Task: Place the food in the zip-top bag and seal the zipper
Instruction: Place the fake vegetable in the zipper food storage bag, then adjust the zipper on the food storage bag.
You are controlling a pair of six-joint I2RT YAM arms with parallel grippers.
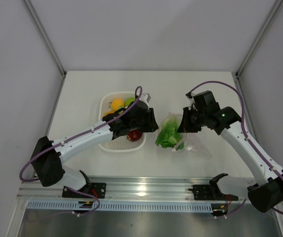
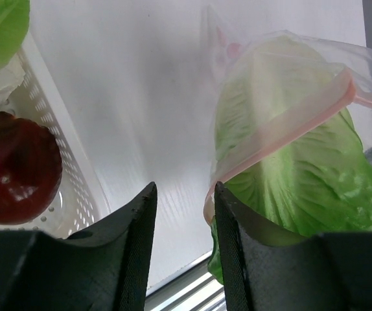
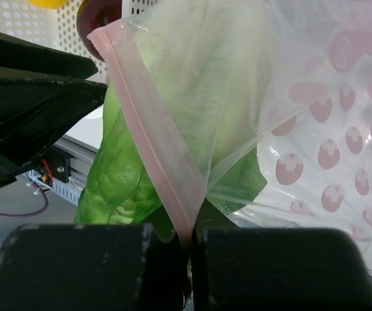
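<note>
Right gripper (image 3: 189, 246) pinches the floppy bag (image 3: 315, 97) by its thin pink zipper (image 3: 147, 129); left gripper (image 2: 183, 214), slightly parted, empty.

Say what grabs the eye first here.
A leafy green lettuce sticks partly out of the clear zip-top bag, right of centre. The right gripper pinches the pink zipper, while the left gripper hangs open between the bag and the white basket holding a dark red apple.

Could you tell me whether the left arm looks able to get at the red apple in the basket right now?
Probably yes: the apple lies uncovered in the basket, close beside the open left pincer, with only the basket's low rim between them.
</note>
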